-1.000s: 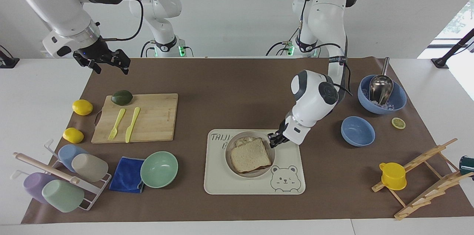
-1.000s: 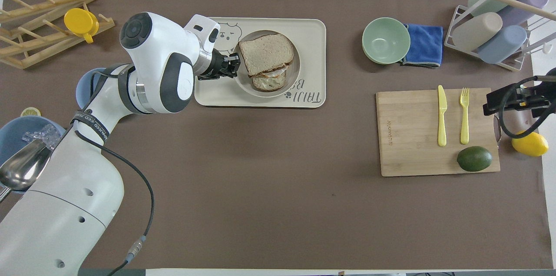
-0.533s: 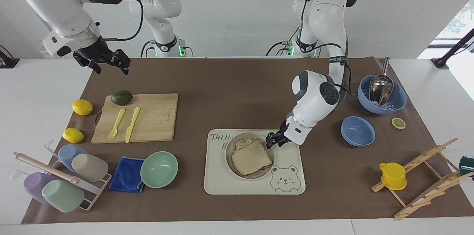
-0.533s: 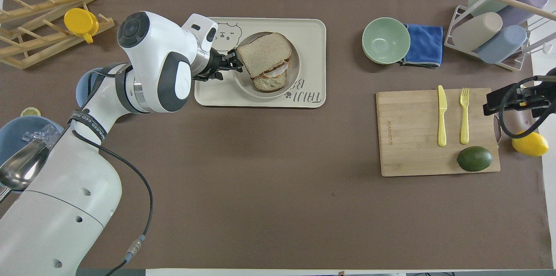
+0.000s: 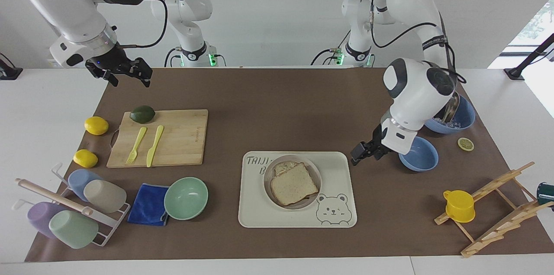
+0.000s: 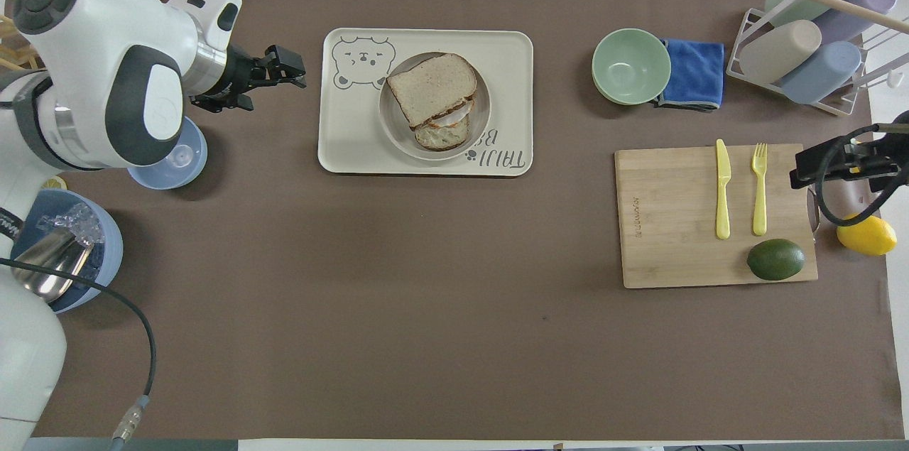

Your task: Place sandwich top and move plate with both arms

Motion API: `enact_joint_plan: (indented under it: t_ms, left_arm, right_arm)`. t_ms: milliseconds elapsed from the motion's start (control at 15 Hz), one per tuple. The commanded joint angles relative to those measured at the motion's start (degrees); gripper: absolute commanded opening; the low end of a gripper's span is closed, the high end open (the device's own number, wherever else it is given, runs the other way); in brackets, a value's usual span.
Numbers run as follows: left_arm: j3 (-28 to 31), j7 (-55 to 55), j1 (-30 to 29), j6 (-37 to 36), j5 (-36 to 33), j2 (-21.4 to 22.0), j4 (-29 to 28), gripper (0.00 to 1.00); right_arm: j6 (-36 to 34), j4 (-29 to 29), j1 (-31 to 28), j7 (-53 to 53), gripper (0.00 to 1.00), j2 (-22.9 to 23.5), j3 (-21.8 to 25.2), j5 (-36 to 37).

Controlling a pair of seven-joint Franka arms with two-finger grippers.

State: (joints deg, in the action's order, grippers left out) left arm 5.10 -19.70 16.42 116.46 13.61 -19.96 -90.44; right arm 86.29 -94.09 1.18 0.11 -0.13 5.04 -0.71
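A: What sits on the tabletop, counted?

B: One cream tray (image 5: 259,216) low in the centre of the facing view, one plate (image 5: 268,179) on it, and on the plate one sandwich top (image 5: 295,184) lying over a second slice that peeks out at its upper edge. Two lemons (image 5: 96,125) at the left edge, one avocado (image 5: 142,114), one cutting board (image 5: 181,136) with one fork and one knife. One green bowl (image 5: 186,198), two blue bowls (image 5: 417,153) at the right (the larger one partly hidden by the arm), four cups on a rack at lower left.

A: And the jaws?

B: The left gripper (image 5: 362,153) hangs open and empty, just right of the tray's upper right corner, clear of the bread; the sandwich top lies down and to the left of it. In the overhead view the left gripper (image 6: 284,71) is left of the tray. The right gripper (image 5: 125,73) waits at upper left, open, holding nothing, well apart from the plate.
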Motion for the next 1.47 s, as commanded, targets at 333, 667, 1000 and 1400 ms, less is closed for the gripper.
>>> enact_joint_plan:
  t_ms: [333, 667, 1000, 1400]
  left_arm:
    - [0.0, 3.9, -5.3, -14.7, -9.9, 12.1, -1.0, 1.0]
    - [0.1, 8.9, -6.7, -24.0, -11.9, 17.8, -1.1, 1.0]
    - [-0.7, 9.3, -7.1, -31.4, -12.7, 21.3, -1.2, 1.0]
    - [-5.3, 14.8, -12.0, -29.1, -12.6, 24.8, -8.5, 1.0]
  right_arm:
    - [-0.2, -0.4, -0.5, -1.3, 1.0, -0.7, -0.3, 0.1]
    - [-0.2, -0.4, -0.6, -1.3, 1.0, -0.7, -0.3, 0.1]
    - [-0.2, -0.4, -0.6, -1.3, 1.0, -0.7, -0.3, 0.1]
    - [-0.2, -0.4, -0.6, -1.3, 1.0, -0.7, -0.3, 0.1]
